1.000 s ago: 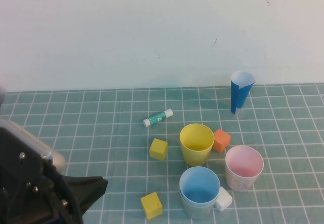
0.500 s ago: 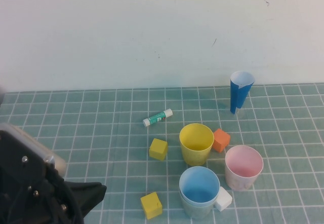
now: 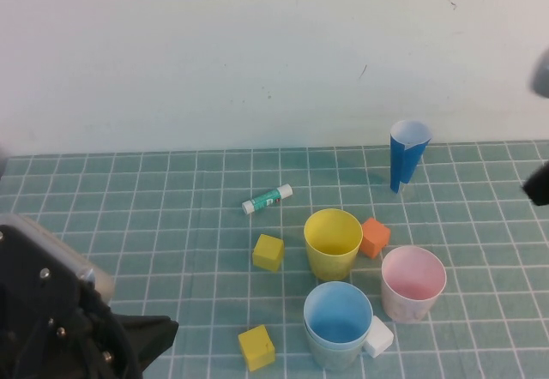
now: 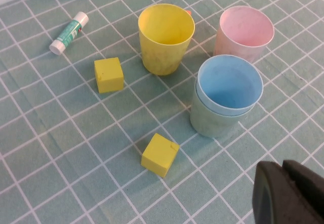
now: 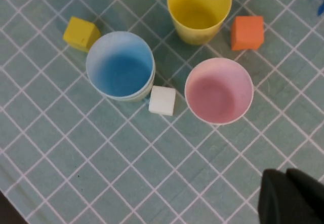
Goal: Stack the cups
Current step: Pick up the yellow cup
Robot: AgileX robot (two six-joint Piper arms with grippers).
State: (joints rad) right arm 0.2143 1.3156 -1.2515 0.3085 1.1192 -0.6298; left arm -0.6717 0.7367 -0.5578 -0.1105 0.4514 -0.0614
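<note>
A light blue cup [image 3: 338,317] sits nested inside a pale green cup [image 3: 329,356] at the front of the mat. Behind them the yellow cup [image 3: 333,243] stands upright, and the pink cup [image 3: 413,283] stands upright to their right. My left gripper [image 4: 284,171] is shut and empty, high at the near left, well apart from the cups. The right gripper [image 5: 286,177] is also shut and empty, hovering above the mat to the right of the pink cup [image 5: 218,89]. In the high view only a dark blurred part of the right arm [image 3: 538,183] shows at the right edge.
Two yellow cubes [image 3: 268,252] [image 3: 256,347] lie left of the cups. An orange cube [image 3: 374,237] touches the yellow cup's right side, and a white cube [image 3: 378,336] sits against the nested pair. A glue stick [image 3: 267,199] and a dark blue paper cone [image 3: 407,154] lie farther back.
The left arm has drawn back a little toward the near left corner. The right arm has come into the high view at the right edge. The cups have not moved.
</note>
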